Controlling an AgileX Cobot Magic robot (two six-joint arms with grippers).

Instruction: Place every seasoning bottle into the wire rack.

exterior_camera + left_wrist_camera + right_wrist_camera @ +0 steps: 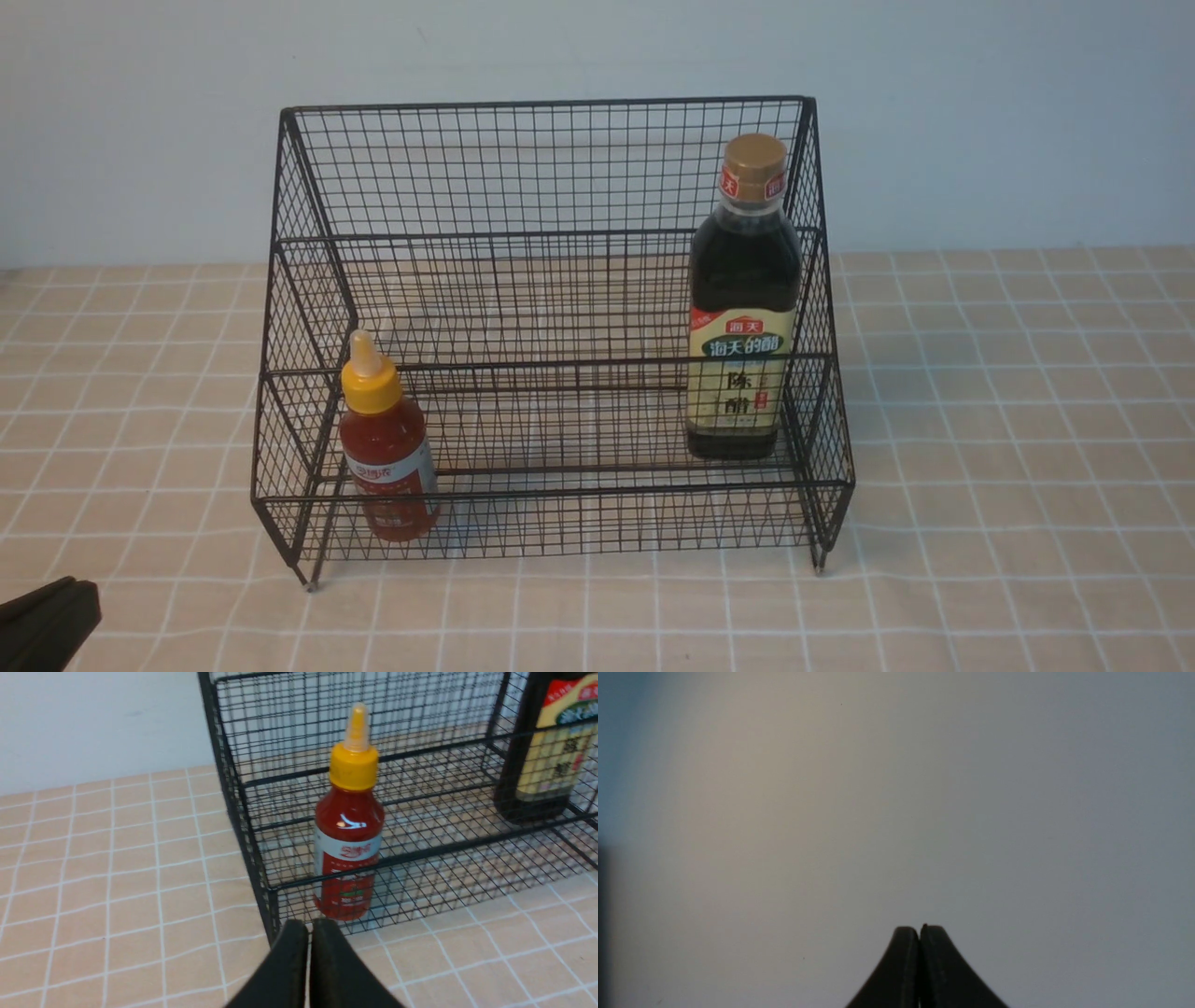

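**Both bottles racked, claws empty**

Rack [551, 168] squarely on the checked surface [1008, 560], open front toward the arms, likely for easy reach. Vinegar [744, 308] upright on the right of the upper step, hard by the side mesh. Sauce [385, 439] upright at the lower tier's left corner. Task apparently complete. Left claw [309, 926] pressed together, gripping nothing, just outside the rack. Right claw [920, 931] likewise pinched closed, empty, facing only blank background.
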